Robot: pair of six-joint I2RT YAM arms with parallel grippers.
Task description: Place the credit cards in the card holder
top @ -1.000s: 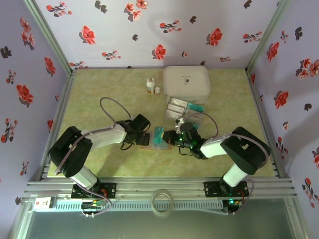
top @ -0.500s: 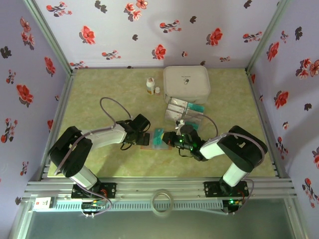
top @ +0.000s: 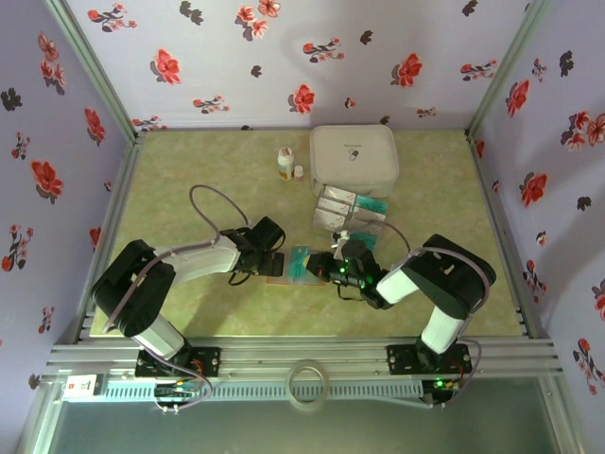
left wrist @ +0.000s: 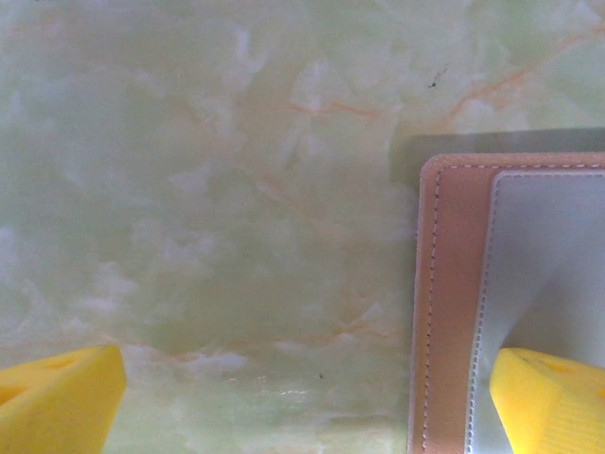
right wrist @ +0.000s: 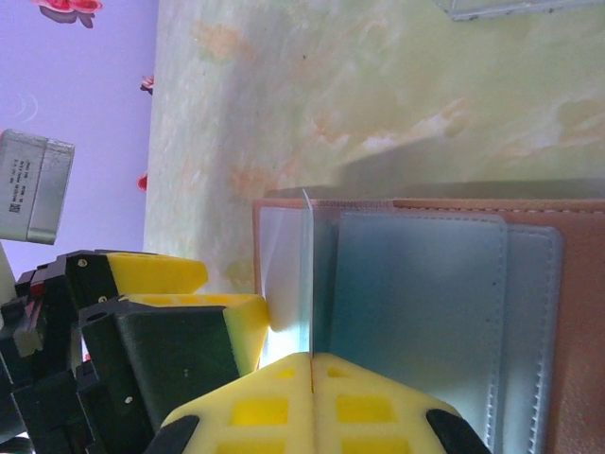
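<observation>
Right tool (right wrist: 310, 374) pinched shut on a thin credit card (right wrist: 308, 274), which stands edge-on just ahead of its tips over the open card holder (right wrist: 425, 312) on the green bench (right wrist: 378, 95). Left tool (left wrist: 307, 397) is spread wide, with one finger (left wrist: 553, 402) over the holder's pale inner face. Spare credit cards (top: 345, 203) lie farther beyond the right tool.

The right arm (top: 444, 274) is swung a little leftward, its elbow drawn in from the right side of the counter (top: 189, 180). The right gripper (right wrist: 310, 361), with the credit card (top: 300, 261) clamped in its jaws, is brought slightly closer over the card holder (right wrist: 534, 284).
</observation>
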